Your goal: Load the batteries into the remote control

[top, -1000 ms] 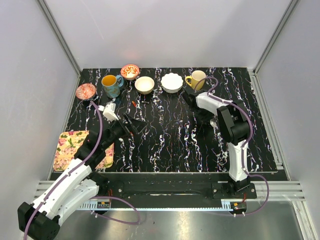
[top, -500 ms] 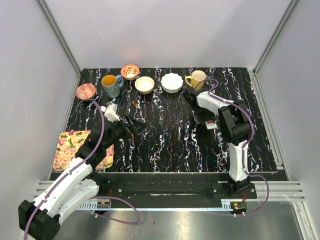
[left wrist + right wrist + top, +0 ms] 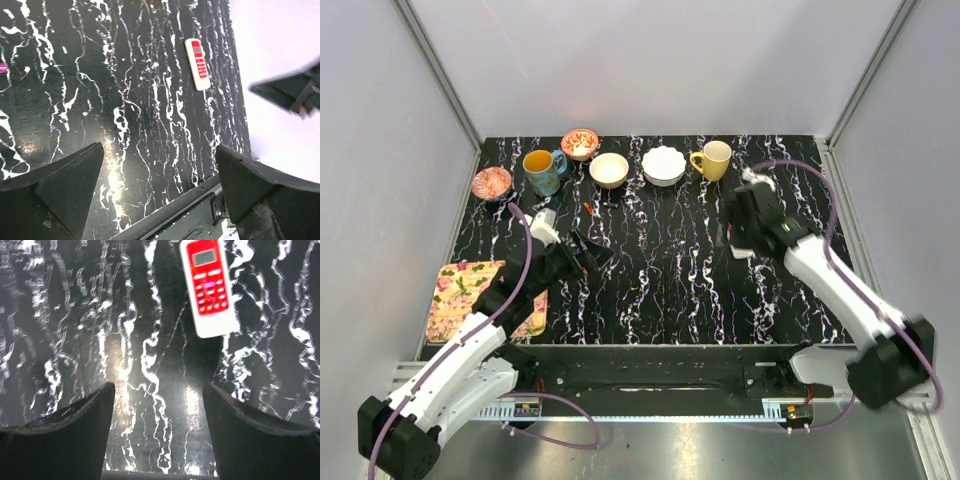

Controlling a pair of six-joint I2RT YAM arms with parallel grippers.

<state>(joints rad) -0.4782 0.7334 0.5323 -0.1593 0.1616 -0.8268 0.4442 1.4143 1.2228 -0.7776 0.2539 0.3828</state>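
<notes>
The remote control [image 3: 742, 251] lies flat on the black marbled table [image 3: 660, 290], right of centre. It is a white slab with a red button face up, seen also in the right wrist view as the remote control [image 3: 210, 287] and in the left wrist view as the remote control [image 3: 197, 64]. My right gripper [image 3: 732, 232] [image 3: 157, 390] hovers just beside it, open, with only bare table between its fingers. My left gripper [image 3: 588, 250] [image 3: 159, 150] is over the table's left half, wide open and holding nothing. The batteries are not visible in any view.
Along the back stand a patterned bowl [image 3: 492, 182], a blue mug [image 3: 542, 170], a second patterned bowl [image 3: 580, 142], a cream bowl [image 3: 609, 169], a white scalloped bowl [image 3: 663, 165] and a yellow mug [image 3: 713, 159]. A floral mat [image 3: 460, 295] lies front left. A small red piece [image 3: 588, 207] sits behind the left gripper.
My right gripper has opened and drawn back, leaving the remote control lying on the table, and the right arm has swung out to the right. The left arm has barely moved.
</notes>
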